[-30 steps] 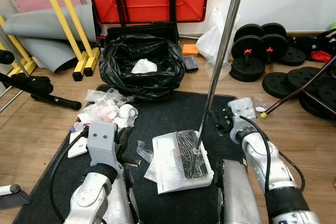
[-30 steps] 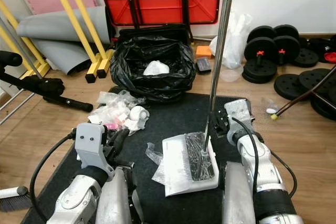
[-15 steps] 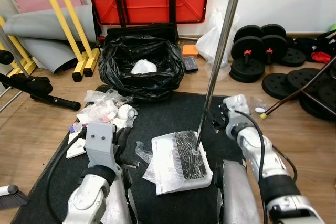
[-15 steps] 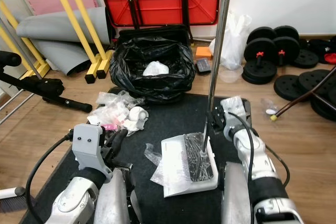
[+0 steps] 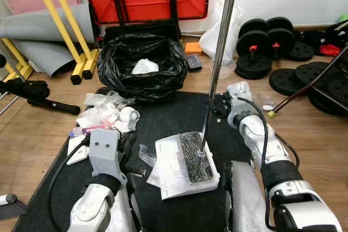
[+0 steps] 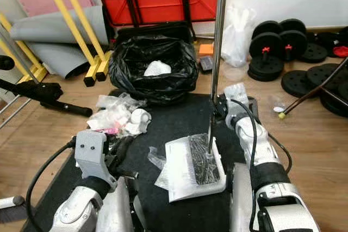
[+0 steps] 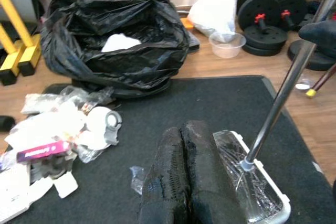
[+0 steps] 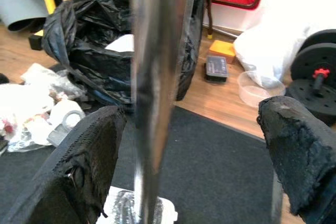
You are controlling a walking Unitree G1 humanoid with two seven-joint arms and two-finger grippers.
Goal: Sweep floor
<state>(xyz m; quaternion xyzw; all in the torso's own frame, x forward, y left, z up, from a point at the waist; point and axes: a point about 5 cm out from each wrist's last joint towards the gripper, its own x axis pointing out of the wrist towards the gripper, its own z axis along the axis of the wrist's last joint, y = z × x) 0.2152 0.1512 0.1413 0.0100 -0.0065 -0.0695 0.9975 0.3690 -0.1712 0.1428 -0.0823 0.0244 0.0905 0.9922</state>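
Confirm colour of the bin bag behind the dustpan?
Black, glossy plastic bin bag, with white rubbish inside. Clearest in the left wrist view.

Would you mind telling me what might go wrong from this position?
The right tool is open around the metal pole without gripping it, so the pole may tip when nudged. The dustpan already holds debris, and a jolt could spill it onto the black mat.

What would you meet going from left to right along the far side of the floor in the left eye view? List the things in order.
Yellow posts → black rubbish bag → orange block → white plastic bag → stack of black weight plates.
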